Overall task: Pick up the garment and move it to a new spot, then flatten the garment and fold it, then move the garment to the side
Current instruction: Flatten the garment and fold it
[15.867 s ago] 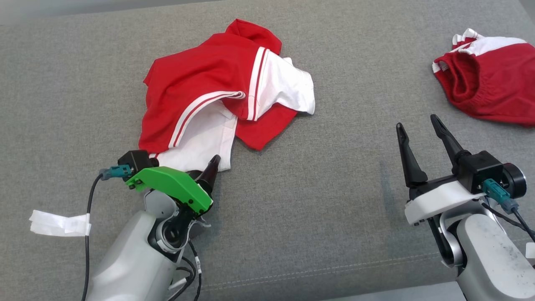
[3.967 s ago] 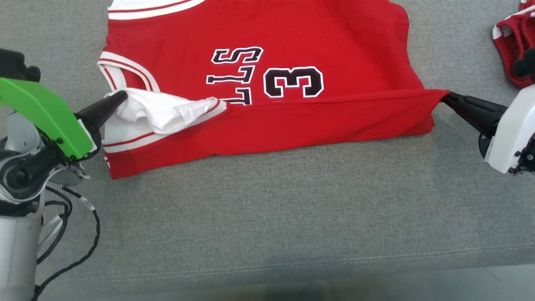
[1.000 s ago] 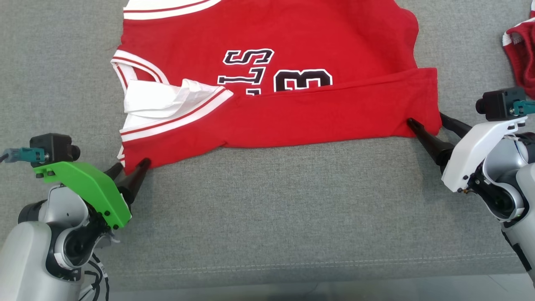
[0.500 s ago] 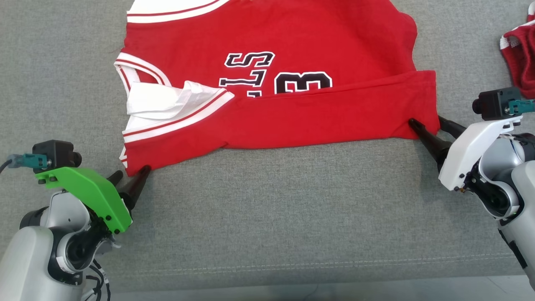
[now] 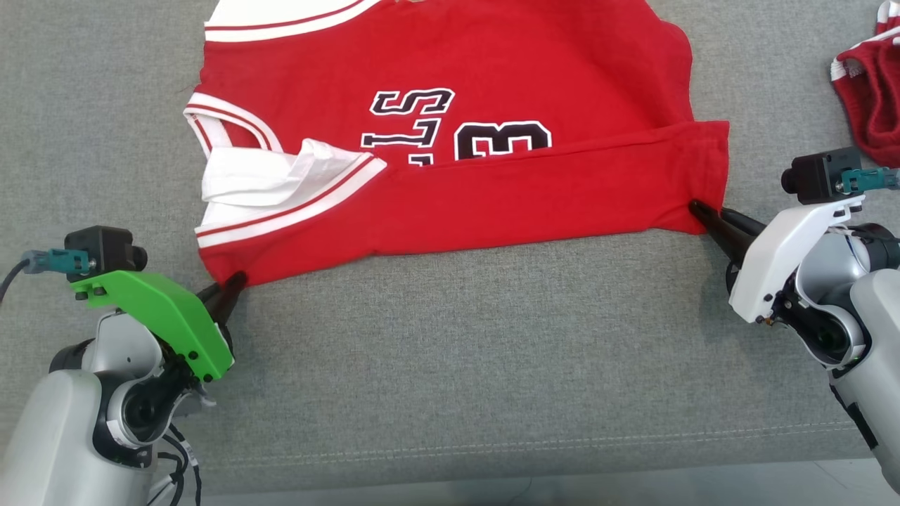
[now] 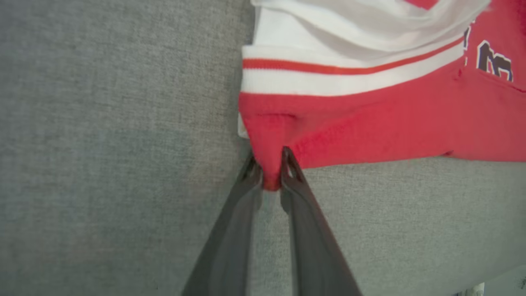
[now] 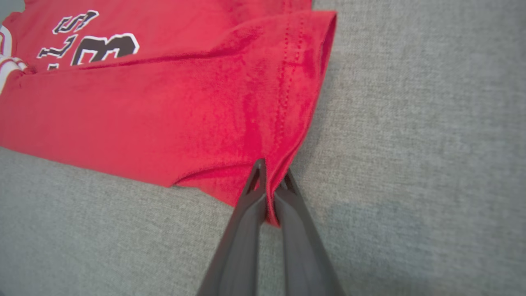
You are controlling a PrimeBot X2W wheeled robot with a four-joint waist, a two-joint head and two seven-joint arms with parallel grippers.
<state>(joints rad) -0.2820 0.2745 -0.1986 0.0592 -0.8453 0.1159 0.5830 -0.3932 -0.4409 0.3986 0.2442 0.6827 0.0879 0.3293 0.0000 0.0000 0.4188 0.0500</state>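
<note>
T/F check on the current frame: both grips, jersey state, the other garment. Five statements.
1. The left gripper is shut on the jersey's near-left corner. True.
2. The right gripper is open, clear of the cloth. False: it is shut on the near-right corner.
3. The jersey's near edge is folded over, covering part of the number. True.
4. The jersey is crumpled in a heap. False: it lies spread on the grey surface.
5. A second red garment lies apart, at the far right. True.

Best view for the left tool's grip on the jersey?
Left wrist view: the left tool pinches the jersey corner, red fabric between its tips. Head view shows it small, beside the green mount. Right wrist view shows the jersey's other corner.
</note>
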